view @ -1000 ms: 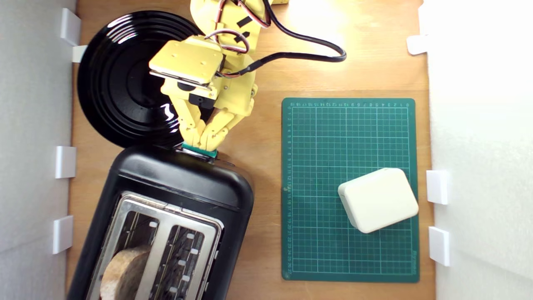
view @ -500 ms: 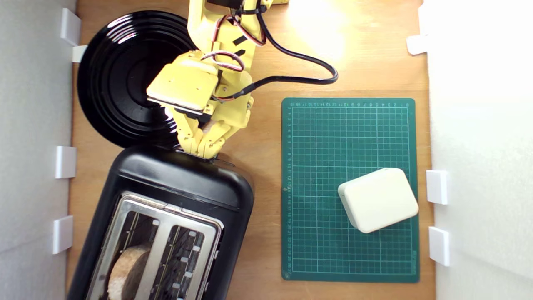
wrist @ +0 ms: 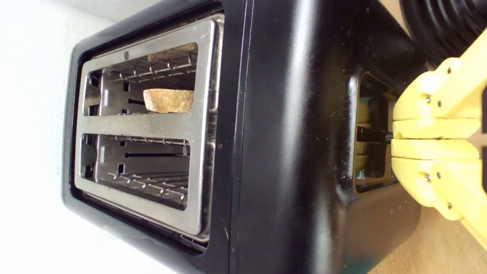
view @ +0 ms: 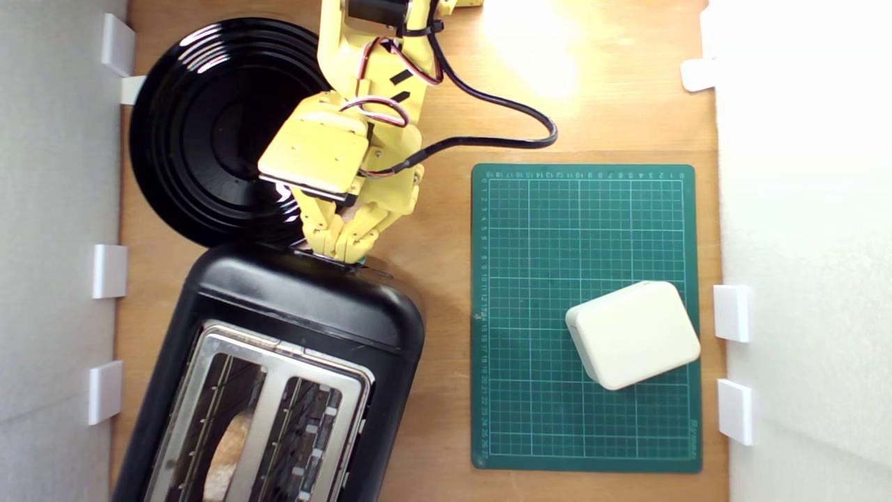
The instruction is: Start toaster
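While the big glossy toaster sat heavy at the exterior view's lower left of the tabletop, the pincer was pressed together on its end-face lever. That slick, rigid shell looked unlikely to slide; the small lever seemed the only place to push.

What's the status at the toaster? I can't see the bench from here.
Gripper shut, tips at the lever slot on the toaster end face. Bread sits low in one slot. Nothing in the way; black plate behind the arm.
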